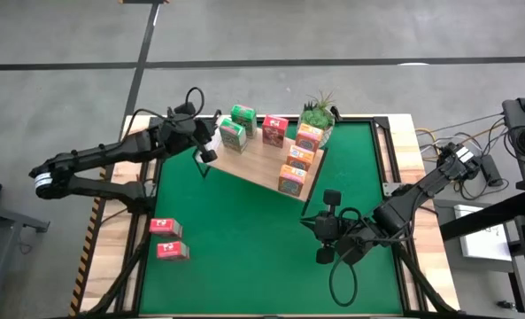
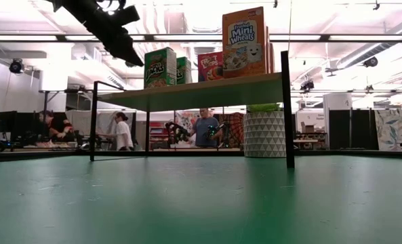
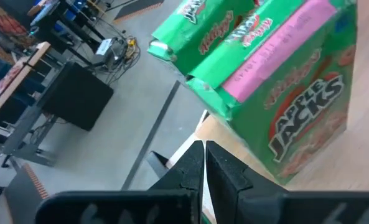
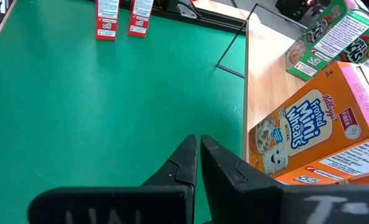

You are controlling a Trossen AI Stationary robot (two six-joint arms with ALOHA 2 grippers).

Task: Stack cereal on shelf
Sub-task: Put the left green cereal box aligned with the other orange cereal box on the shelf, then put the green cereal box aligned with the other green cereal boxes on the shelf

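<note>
Cardboard, thin and light: these cereal boxes should tip or dent easily, so pinch across the narrow sides. Six stand on the shelf [image 1: 264, 162]; two red boxes [image 1: 168, 239] lie on the mat, well off its near-left corner. Left gripper [image 1: 206, 151] hangs fingers pressed together beside the green box [image 1: 233, 134]. Right gripper [image 1: 326, 237] waits closed, near the shelf's front.

Overhead lighting is reading bright and even across the green mat [image 1: 244, 266], shadows staying soft. Low view: ceiling strip lights [image 2: 187, 37] are blowing out, the arm [image 2: 106, 27] is going to silhouette, near mat is blurring. Left wrist view: the green cereal box [image 3: 284, 87] is sitting close and soft, slightly blurred.
</note>
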